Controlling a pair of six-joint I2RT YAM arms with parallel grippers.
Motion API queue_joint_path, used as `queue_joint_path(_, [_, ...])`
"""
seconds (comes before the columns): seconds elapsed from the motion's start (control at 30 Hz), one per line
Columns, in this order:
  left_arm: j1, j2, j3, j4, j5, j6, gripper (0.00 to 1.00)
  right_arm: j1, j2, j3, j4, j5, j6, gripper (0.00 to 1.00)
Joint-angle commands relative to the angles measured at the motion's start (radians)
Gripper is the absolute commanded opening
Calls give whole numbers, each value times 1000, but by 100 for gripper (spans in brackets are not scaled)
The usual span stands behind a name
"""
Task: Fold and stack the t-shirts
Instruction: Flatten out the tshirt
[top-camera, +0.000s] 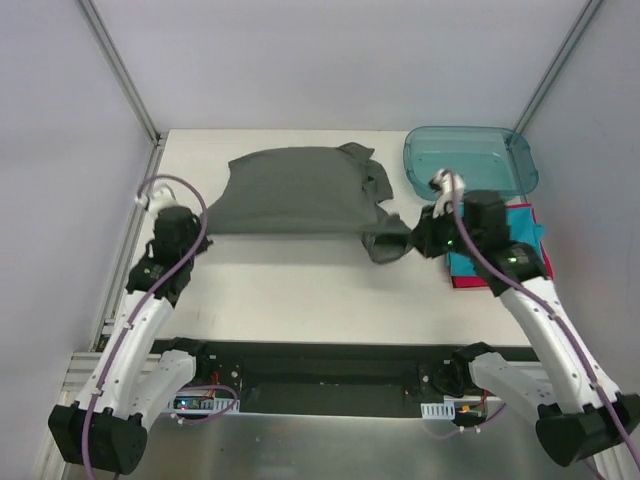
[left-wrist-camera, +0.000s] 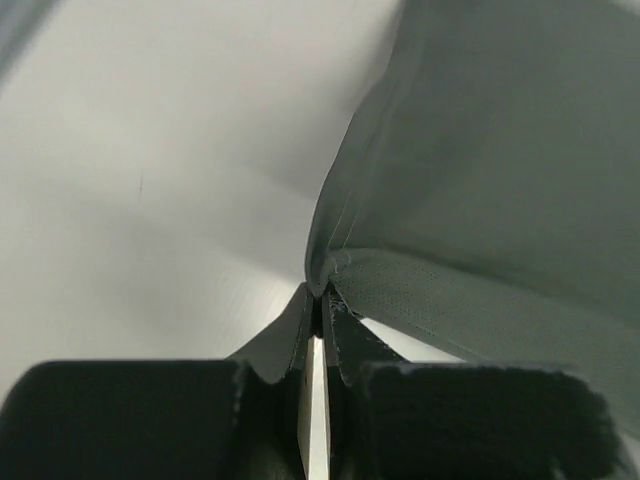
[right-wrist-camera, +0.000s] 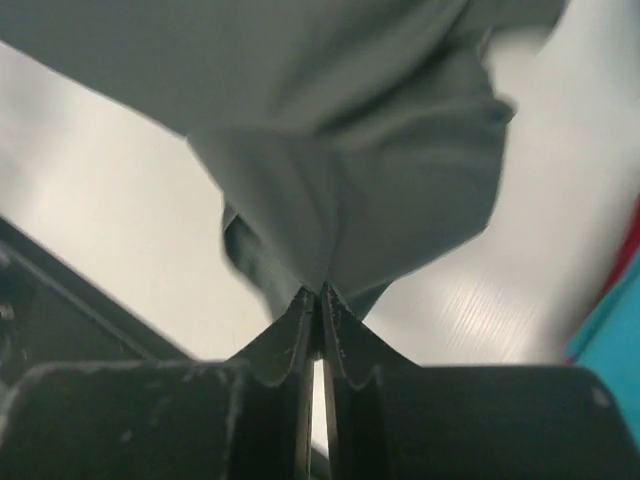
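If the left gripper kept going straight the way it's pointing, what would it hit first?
The dark grey t-shirt: the left gripper pinches its edge, and the cloth rises directly ahead of the fingers. What lies beyond the cloth is hidden in the wrist view.

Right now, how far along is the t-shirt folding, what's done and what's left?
Looks done: the teal shirt and red-pink shirt lie flat together at the right edge of the table, apparently folded. In hand: the grey t-shirt, pinched at its near edge by the left end effector and right end effector, bunched at its right side. Left: finish folding it and set it on that pile.
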Motion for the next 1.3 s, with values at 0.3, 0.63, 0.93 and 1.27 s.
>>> queue_joint_path(0.3, [14,-261,-500,-132,20,-473,97,214,54,-388,-134,127,246,70])
queue_joint_path(0.63, [14,-110,-276,-81,78,-320,99,213,127,-258,-78,270,252,96])
queue_joint_path(0.93, [14,349,-187,141,319,-208,99,200,463,-141,-69,373,317,96])
queue_joint_path(1.27, [37,591,-185,198,238,-188,99,159,676,-166,40,267,320,96])
